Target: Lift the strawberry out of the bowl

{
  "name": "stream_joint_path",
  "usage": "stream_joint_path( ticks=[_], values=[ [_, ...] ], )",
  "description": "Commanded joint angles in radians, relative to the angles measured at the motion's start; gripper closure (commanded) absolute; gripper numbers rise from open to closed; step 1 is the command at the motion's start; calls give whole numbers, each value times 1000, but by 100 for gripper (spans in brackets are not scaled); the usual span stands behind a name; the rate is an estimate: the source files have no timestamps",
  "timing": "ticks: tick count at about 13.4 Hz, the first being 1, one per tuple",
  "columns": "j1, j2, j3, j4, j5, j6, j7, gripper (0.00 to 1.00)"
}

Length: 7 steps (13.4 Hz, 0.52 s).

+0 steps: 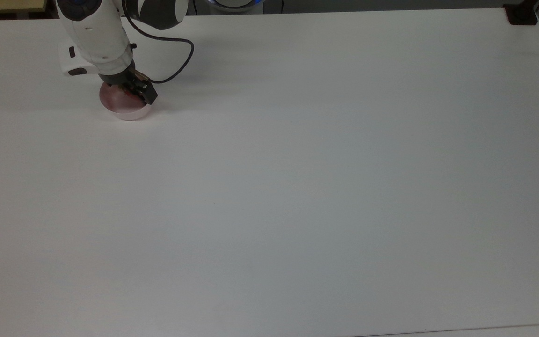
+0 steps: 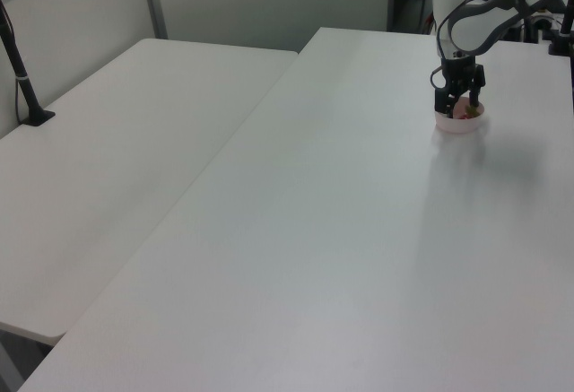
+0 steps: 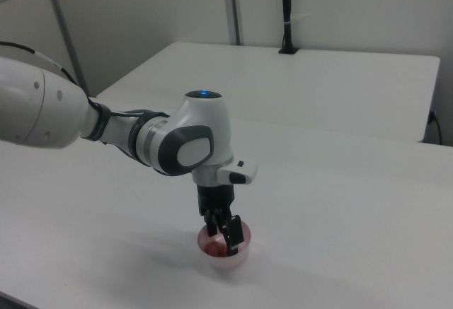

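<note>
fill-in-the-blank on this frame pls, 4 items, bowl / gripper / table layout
1. The bowl is pale ___ in colour.
2. In the top view, the bowl stands near the upper ___ corner of the table.
3. The gripper hangs directly over the ___.
4. In the top view, a ___ cable loops out from the arm beside the bowl.

Missing words: pink; left; bowl; black
</note>
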Motion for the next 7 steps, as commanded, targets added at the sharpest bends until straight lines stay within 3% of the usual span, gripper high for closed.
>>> stream_joint_path(
  ticks=[1, 4, 5, 7],
  values=[
    [13, -29, 5, -19, -13, -24, 139, 0],
    [17, -23, 23, -20, -13, -25, 193, 0],
    [17, -17, 31, -23, -13, -19, 197, 6],
    [16, -14, 34, -23, -13, -9, 193, 29]
  ],
)
